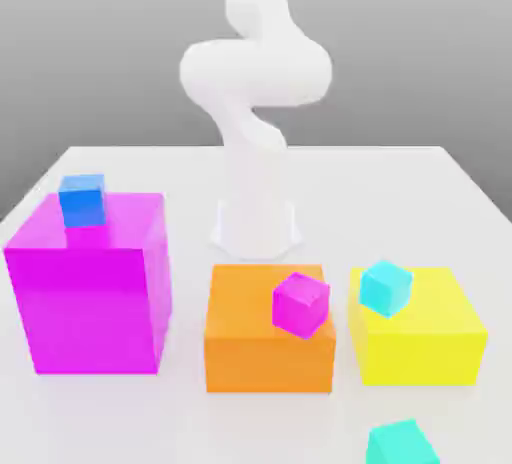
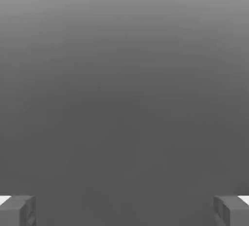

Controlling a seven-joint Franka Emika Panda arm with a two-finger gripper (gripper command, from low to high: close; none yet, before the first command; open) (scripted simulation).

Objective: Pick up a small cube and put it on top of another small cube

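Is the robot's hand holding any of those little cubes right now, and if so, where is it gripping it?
Nothing is held. In the hand view, the hand is open, its two fingers wide apart with only blank grey background between them.

The exterior view stands off the arm, raised a little, facing the arm's base (image 1: 255, 227) across the white counter (image 1: 455, 207). It looks slightly down, near enough that the teal cube (image 1: 400, 444) is cut by the lower edge. The hand view rides on the end effector (image 2: 124, 210), its two fingertips (image 2: 17, 210) set wide at the frame's corners, and faces plain grey backdrop. The two views share no object.
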